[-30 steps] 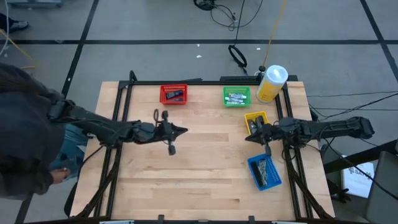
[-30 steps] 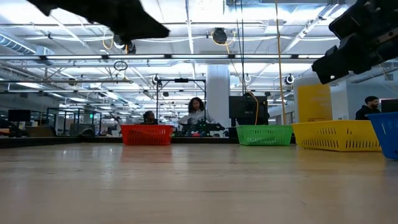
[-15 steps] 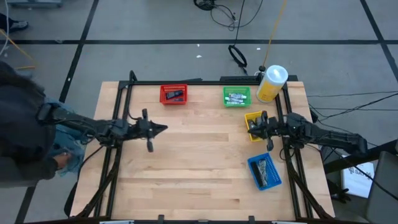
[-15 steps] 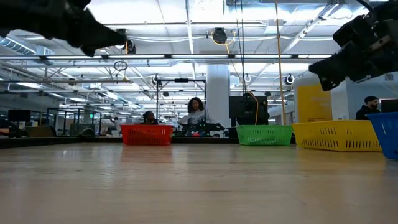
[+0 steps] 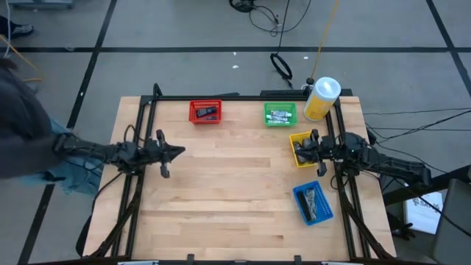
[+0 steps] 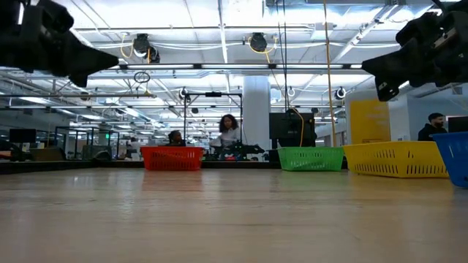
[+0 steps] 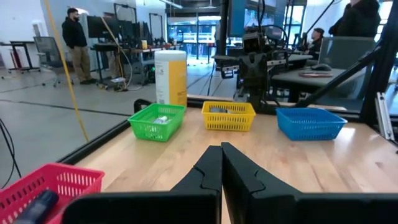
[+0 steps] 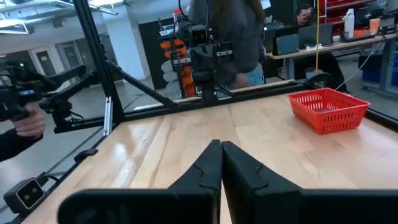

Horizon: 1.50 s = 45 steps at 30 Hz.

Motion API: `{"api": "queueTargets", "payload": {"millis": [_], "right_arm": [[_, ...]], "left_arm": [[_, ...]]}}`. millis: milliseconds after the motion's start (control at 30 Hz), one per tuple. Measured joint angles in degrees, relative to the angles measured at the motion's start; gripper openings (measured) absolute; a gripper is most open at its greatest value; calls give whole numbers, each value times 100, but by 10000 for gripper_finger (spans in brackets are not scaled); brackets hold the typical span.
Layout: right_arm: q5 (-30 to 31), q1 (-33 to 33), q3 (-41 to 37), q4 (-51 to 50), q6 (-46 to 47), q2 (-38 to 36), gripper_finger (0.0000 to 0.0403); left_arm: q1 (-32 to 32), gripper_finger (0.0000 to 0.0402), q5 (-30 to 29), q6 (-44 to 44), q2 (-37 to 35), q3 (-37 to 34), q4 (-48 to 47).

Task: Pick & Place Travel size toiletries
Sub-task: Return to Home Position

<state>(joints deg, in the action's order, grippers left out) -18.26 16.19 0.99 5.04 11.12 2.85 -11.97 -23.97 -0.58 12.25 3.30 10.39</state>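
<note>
The travel size toiletries lie in coloured bins: a dark one (image 5: 207, 112) in the red bin (image 5: 193, 110), silvery ones (image 5: 279, 115) in the green bin (image 5: 268, 114), and several (image 5: 314, 200) in the blue bin (image 5: 303, 210). The yellow bin (image 5: 302, 137) sits by the right arm. My left gripper (image 5: 179, 152) hovers shut and level over the table's left part, holding nothing. At the right side my right gripper (image 5: 296, 149) is shut and level over the yellow bin, also holding nothing. Both wrist views show shut fingers, the left gripper's (image 7: 221, 163) and the right gripper's (image 8: 221, 158).
A large yellow bottle with a white cap (image 5: 321, 99) stands at the far right corner beside the green bin. A dark frame rail (image 5: 243, 96) runs along the far edge. A person (image 5: 22, 140) stands beyond the left edge. Bare wood (image 5: 235, 191) fills the middle.
My left gripper has drawn back toward the table's left edge and sunk a little, staying shut. My right gripper has swung a little toward the far edge while its arm folded back toward the right edge, also staying shut. The bins and toiletries have kept still.
</note>
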Motion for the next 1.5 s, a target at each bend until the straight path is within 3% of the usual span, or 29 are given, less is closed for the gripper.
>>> {"api": "queueTargets", "payload": {"millis": [333,733,1200,1300,1500], "right_arm": [[2,-2,-10,27,170,20,0],[4,-2,-15,32,170,20,0],[11,-4,-19,32,170,20,0],[13,-4,-19,34,170,21,0],[13,-4,-19,34,170,22,0]], "left_arm": [[11,0,311,-3,-1123,-235,-708],[15,1,450,26,-765,-235,-690],[11,5,453,-90,-820,-237,-704],[262,2,864,-301,-1080,-237,-767],[1024,8,2459,186,-1195,-237,-972]]}}
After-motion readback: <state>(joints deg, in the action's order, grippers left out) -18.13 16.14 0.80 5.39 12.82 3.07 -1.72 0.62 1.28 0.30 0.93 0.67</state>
